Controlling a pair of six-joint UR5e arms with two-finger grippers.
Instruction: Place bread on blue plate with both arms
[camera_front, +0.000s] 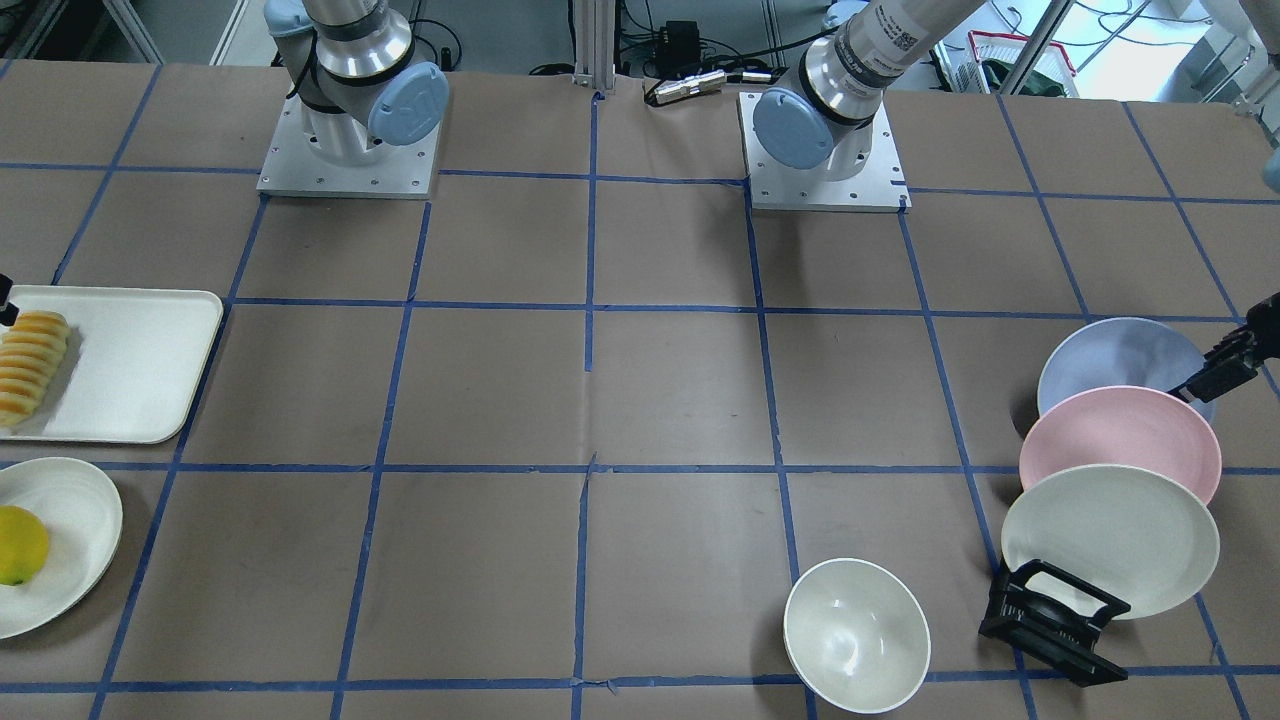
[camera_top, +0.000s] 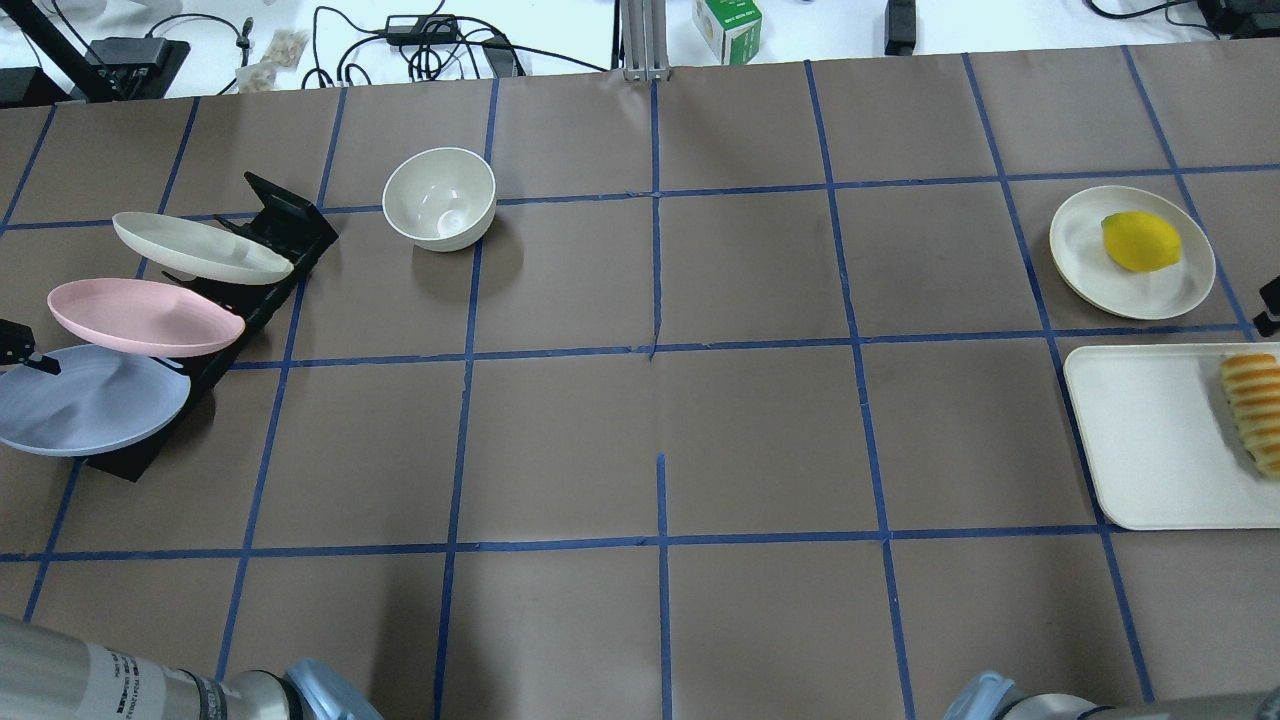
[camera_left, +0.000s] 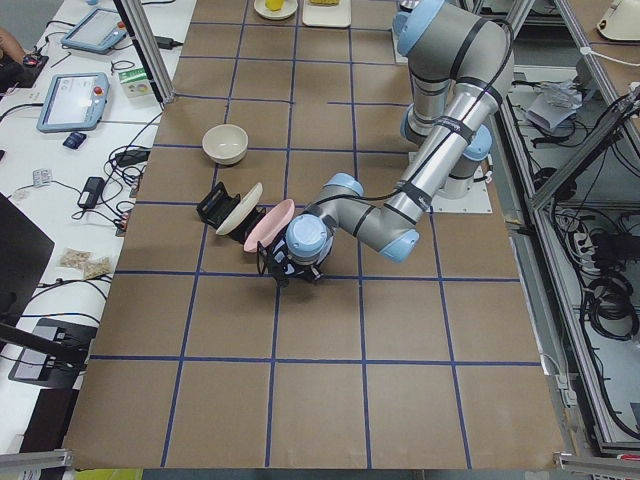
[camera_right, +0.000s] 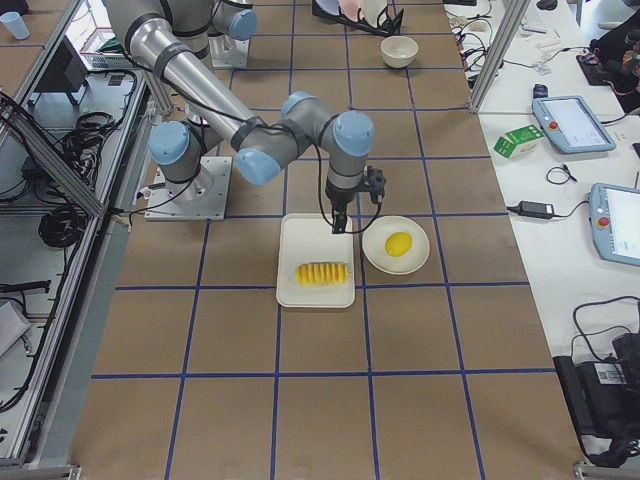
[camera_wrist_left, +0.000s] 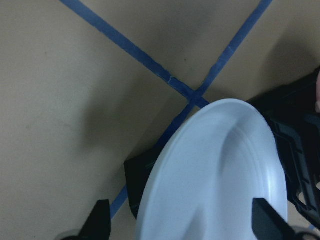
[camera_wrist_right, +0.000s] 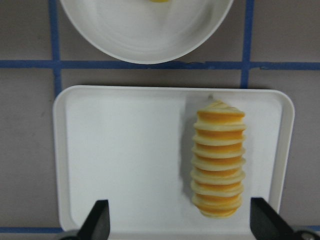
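Observation:
The bread (camera_wrist_right: 219, 157) lies lengthwise on a white tray (camera_wrist_right: 125, 160), at the robot's far right (camera_top: 1255, 405). My right gripper (camera_wrist_right: 182, 222) hovers above the tray, open and empty, with the loaf's near end just inside its right finger. The blue plate (camera_wrist_left: 220, 175) leans in a black rack (camera_top: 280, 225), at the robot's far left (camera_top: 90, 400). My left gripper (camera_wrist_left: 182, 225) is open at the plate's rim, which shows between its fingers; it also shows in the front-facing view (camera_front: 1205, 380).
A pink plate (camera_top: 140, 317) and a cream plate (camera_top: 200, 248) lean in the same rack behind the blue one. A cream bowl (camera_top: 440, 198) stands near the rack. A lemon (camera_top: 1140, 240) lies on a small cream plate (camera_top: 1080, 250) beside the tray.

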